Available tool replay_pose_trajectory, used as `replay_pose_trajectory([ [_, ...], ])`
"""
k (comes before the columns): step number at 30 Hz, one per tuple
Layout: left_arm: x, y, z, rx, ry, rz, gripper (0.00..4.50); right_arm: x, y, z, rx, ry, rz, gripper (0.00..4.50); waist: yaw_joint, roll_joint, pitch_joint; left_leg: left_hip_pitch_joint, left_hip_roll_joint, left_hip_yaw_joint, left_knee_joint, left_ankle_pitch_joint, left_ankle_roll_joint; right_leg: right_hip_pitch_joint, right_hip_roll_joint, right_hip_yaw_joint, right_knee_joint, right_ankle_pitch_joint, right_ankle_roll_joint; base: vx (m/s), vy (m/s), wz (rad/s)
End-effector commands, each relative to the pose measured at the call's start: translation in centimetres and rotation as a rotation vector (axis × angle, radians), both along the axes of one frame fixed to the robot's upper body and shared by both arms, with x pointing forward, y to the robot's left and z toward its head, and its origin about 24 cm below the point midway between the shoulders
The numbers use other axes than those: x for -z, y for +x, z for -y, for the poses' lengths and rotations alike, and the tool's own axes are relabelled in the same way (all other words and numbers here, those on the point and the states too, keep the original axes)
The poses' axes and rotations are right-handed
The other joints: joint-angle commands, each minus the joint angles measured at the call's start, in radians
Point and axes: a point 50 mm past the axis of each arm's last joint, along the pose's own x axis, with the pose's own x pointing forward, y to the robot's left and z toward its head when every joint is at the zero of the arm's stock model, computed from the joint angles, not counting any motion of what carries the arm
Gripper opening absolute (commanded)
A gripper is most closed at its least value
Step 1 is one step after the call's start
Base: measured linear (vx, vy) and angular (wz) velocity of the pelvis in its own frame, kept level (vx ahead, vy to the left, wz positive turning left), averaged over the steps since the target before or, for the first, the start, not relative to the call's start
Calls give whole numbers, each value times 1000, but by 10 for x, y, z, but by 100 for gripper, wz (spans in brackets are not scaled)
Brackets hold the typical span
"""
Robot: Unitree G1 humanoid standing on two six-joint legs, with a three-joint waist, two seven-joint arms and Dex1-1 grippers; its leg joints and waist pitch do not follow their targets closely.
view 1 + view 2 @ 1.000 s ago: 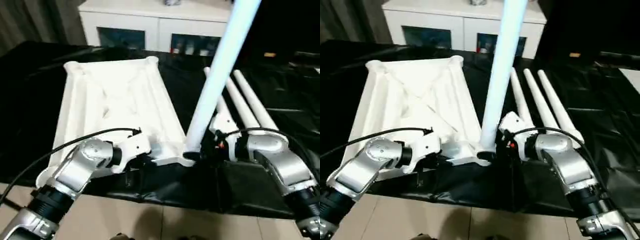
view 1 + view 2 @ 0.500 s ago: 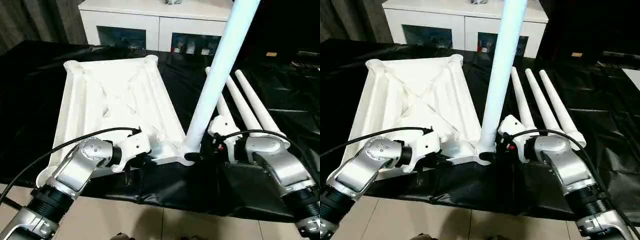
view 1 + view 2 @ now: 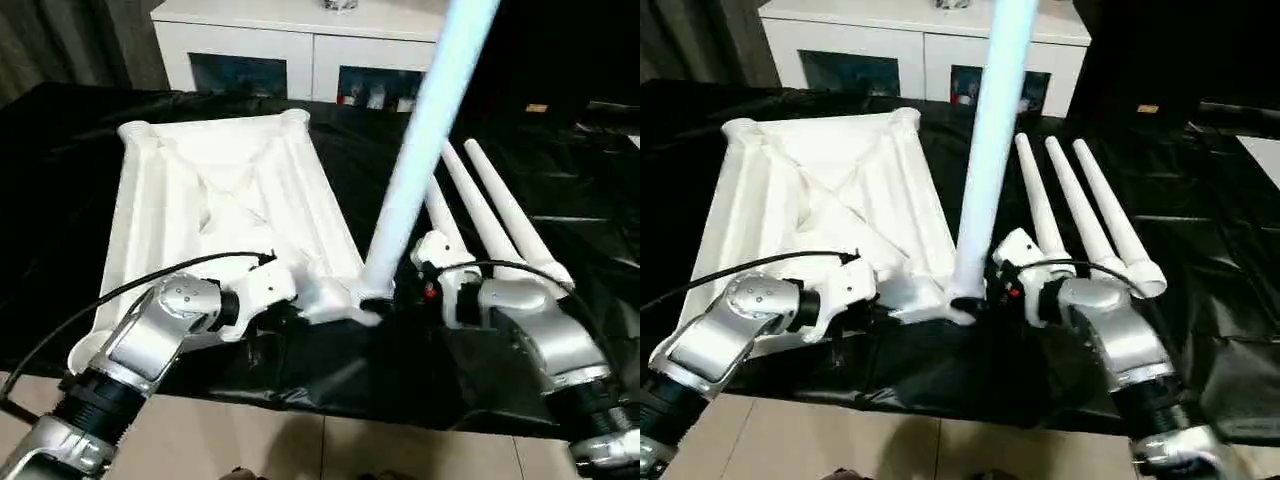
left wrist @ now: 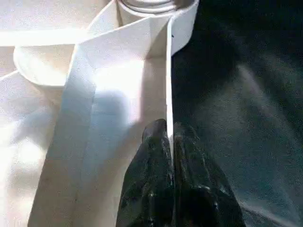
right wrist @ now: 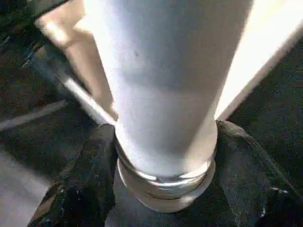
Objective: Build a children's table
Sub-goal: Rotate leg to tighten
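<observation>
Risking cross-threading: upright leg [image 3: 420, 160] leans in near corner socket of tabletop [image 3: 220, 190] on black-covered desk [image 3: 560, 170]. Right hand [image 5: 161, 198] clasps leg's base; left hand [image 4: 169, 142] pinched shut on rim.

Head stereo pair looking down, right wrist camera close on upright leg [image 5: 161, 94], left on tabletop rim

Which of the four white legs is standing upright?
The leg in the tabletop's near corner socket, between the right gripper's fingers; the other three legs lie flat.
</observation>
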Motion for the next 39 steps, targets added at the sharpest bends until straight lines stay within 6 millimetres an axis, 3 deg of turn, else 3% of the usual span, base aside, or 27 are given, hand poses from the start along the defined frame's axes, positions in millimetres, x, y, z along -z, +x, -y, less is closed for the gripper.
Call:
replay_pose_trajectory([
  [1, -8, 9, 26, -68, -117, 46, 0, 12, 5, -14, 136, 67, -51, 270, 1, -5, -65, 11, 81, -44, -87, -185, 5, 48, -81, 67, -74, -305, -203, 0, 0, 0],
  [5, -3, 18, 38, -176, -105, 67, 0, 21, 15, -23, 326, 47, -46, 270, -10, -2, -62, 16, 77, -44, -88, -224, -13, 40, -77, 66, -89, -382, -171, 0, 0, 0],
  [7, 0, 26, 49, -275, -96, 87, 0, 27, 22, -34, 496, 69, -69, 270, -9, 0, -62, 19, 74, -49, -88, -260, -23, 43, -84, 64, -98, -462, -142, 0, 0, 0],
  [9, 0, 31, 57, -345, -97, 95, 0, 30, 25, -47, 585, 102, -96, 269, -15, 0, -59, 27, 71, -50, -88, -296, -29, 36, -83, 59, -108, -532, -118, 0, 0, 0],
  [10, -1, 34, 63, -378, -85, 113, 0, 30, 27, -59, 603, 91, -82, 269, -13, 1, -62, 25, 73, -54, -90, -294, -29, 40, -84, 57, -108, -533, -107, 0, 0, 0],
  [13, -1, 35, 66, -380, -66, 131, 0, 29, 29, -69, 595, 81, -61, 269, -15, 2, -62, 22, 75, -54, -94, -296, -26, 39, -81, 58, -107, -494, -104, 0, 0, 0],
  [15, -2, 36, 66, -370, -55, 148, 0, 19, 29, -79, 505, 126, -17, 269, -15, 4, -64, 20, 76, -54, -96, -290, -20, 42, -81, 59, -103, -452, -109, 0, 0, 0],
  [16, -2, 35, 64, -359, -45, 154, 0, 13, 29, -84, 448, 166, -3, 339, -14, 5, -66, 19, 77, -53, -97, -284, -17, 43, -80, 60, -100, -418, -119, 0, 0, 0],
  [19, -2, 33, 58, -339, -38, 145, 0, 9, 32, -76, 447, 109, 69, 345, -14, 2, -67, 11, 76, -52, -97, -262, -6, 50, -83, 62, -91, -369, -141, 0, 0, 0],
  [21, -2, 30, 52, -331, -22, 144, 0, 6, 34, -68, 456, 94, 94, 375, -17, 3, -69, 9, 77, -52, -95, -236, 3, 52, -84, 64, -87, -340, -155, 0, 0, 0],
  [23, -1, 24, 39, -283, -1, 124, 0, -2, 36, -49, 445, 56, 143, 388, -15, 5, -70, 9, 78, -53, -94, -208, 11, 55, -83, 62, -82, -306, -167, 0, 0, 0],
  [25, 1, 14, 26, -207, 34, 87, 0, -8, 33, -29, 358, -11, 180, 391, -17, 6, -75, 7, 80, -48, -88, -144, 38, 56, -78, 63, -67, -202, -196, 0, 0, 0],
  [28, 1, 9, 19, -159, 51, 69, 0, -12, 28, -20, 280, -7, 175, 391, -11, 9, -76, 7, 80, -43, -82, -82, 79, 56, -74, 64, -53, -92, -236, 0, 0, 0],
  [33, -4, -5, 8, -10, 32, 34, 0, -19, 14, -3, 54, -17, 176, 391, 1, 11, -73, 13, 84, -42, -85, -124, 75, 56, -76, 65, -55, -119, -251, 0, 0, 0],
  [34, -7, -10, 6, 34, 16, 5, 0, -20, 6, 0, -61, -15, 146, 391, 1, 11, -71, 14, 84, -41, -87, -135, 72, 55, -75, 64, -58, -130, -252, 0, 0, 0],
  [35, -8, -11, 5, 47, 17, 4, 0, -20, 3, 1, -96, -15, 135, 391, 5, 12, -69, 18, 85, -41, -87, -160, 62, 53, -74, 64, -61, -157, -246, 0, 0, 0],
  [39, -9, -12, 4, 64, 23, -8, 0, -20, -2, 3, -188, -4, 83, 391, 4, 7, -64, 17, 85, -42, -91, -207, 36, 53, -77, 67, -71, -242, -234, 0, 0, 0],
])
